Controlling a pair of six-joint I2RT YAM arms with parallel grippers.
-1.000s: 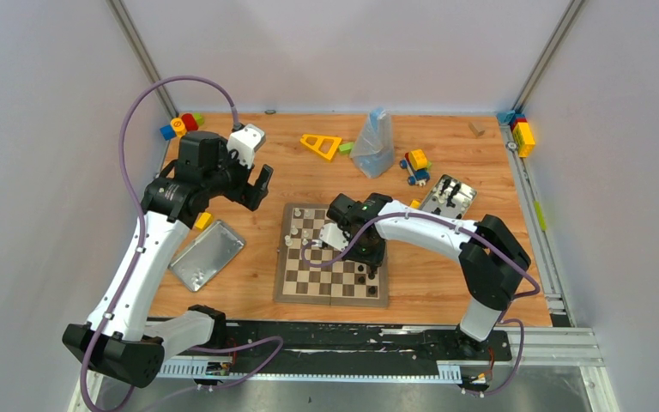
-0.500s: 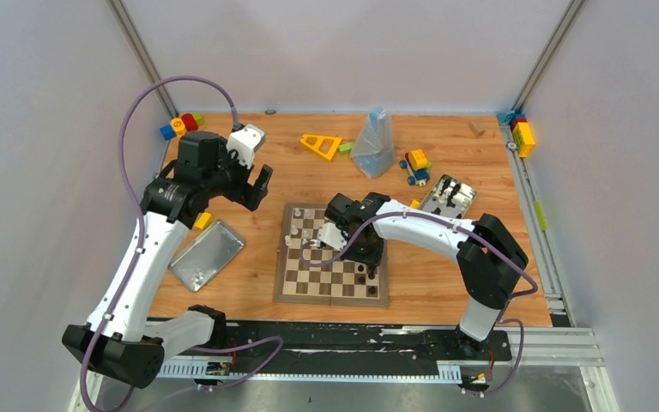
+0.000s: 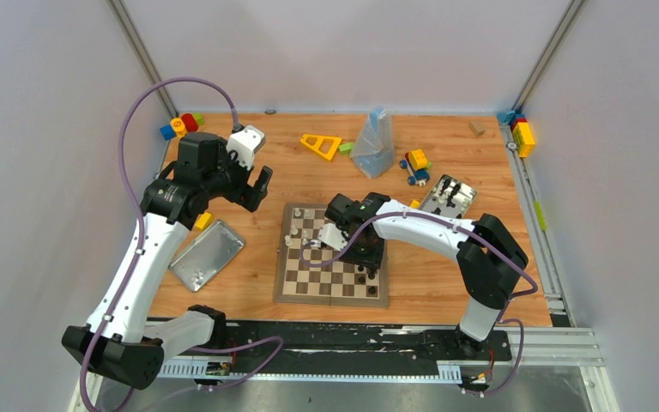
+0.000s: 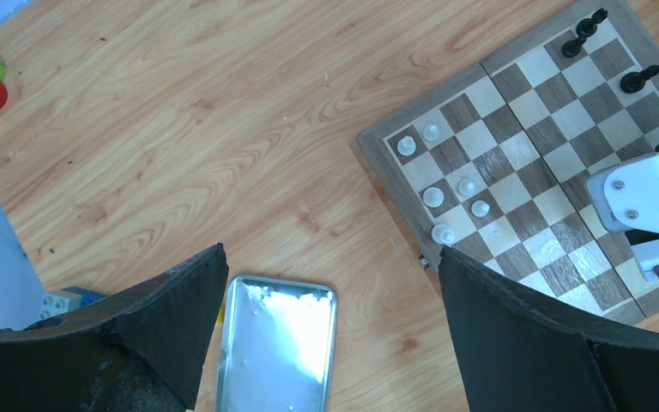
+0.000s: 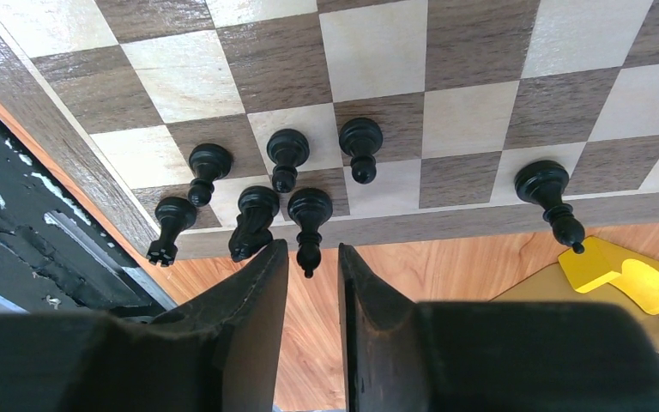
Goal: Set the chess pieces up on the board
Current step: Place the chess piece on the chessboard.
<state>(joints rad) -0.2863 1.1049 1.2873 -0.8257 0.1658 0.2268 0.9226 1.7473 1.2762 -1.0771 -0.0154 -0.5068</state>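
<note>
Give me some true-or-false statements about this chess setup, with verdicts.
1. The left gripper is wide open and empty. True.
2. The flat silver metal lid lies on the brown-and-cream checked wooden chessboard. False: it lies on the table beside it.
3. The left wrist view shows six small cream chess pieces on the board. True.
4. The right gripper straddles a cream piece. False: a small black chess piece pokes up between its fingers.
</note>
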